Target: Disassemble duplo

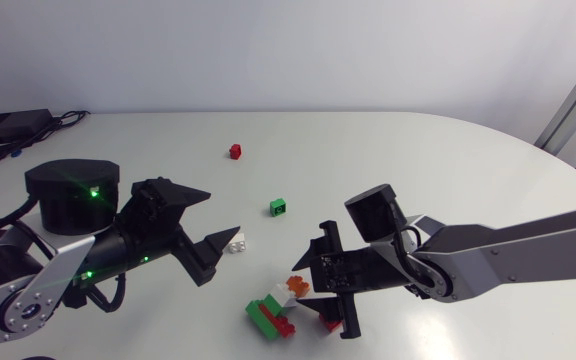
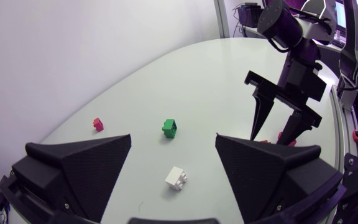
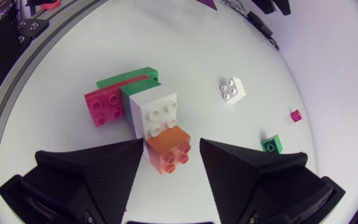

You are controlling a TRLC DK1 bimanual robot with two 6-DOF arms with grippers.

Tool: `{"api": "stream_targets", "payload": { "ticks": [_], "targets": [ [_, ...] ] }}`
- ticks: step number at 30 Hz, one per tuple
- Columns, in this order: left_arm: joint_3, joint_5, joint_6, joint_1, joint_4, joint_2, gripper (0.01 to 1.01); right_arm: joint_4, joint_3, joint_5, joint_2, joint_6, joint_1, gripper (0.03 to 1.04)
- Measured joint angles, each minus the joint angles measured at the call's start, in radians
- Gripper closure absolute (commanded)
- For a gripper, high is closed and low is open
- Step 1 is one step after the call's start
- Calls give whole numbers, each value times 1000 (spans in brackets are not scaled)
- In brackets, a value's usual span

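We are holding our right jaws spread astride the orange brick (image 3: 168, 151) ending the duplo stack (image 1: 268, 312) lying on the counter (image 1: 388, 150), while our left jaws are hanging spread over a loose white brick (image 2: 176, 178).

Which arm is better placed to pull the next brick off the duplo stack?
Right. The right gripper is open at the duplo stack, orange brick between its fingers. The left gripper, also open, is by the loose white brick, away from the stack.
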Motion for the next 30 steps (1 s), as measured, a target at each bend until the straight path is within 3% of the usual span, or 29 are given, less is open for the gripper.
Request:
{"api": "stream_targets", "payload": {
  "ticks": [5, 8, 9, 17, 24, 30],
  "targets": [
    [0, 0, 0, 0, 0, 0, 80, 1, -6, -6, 4, 0, 0, 521],
    [0, 0, 0, 0, 0, 0, 80, -1, -6, -6, 5, 0, 0, 110],
    [0, 0, 0, 0, 0, 0, 80, -2, -5, -6, 5, 0, 0, 66],
    [0, 0, 0, 0, 0, 0, 80, -97, 29, -6, 19, -70, -7, 66],
    [0, 0, 1, -5, 0, 1, 80, -304, 114, -55, 32, -239, -97, 66],
    [0, 0, 8, -9, 19, 37, 80, -393, 187, -70, 53, -364, -137, 66]
  ]
}}
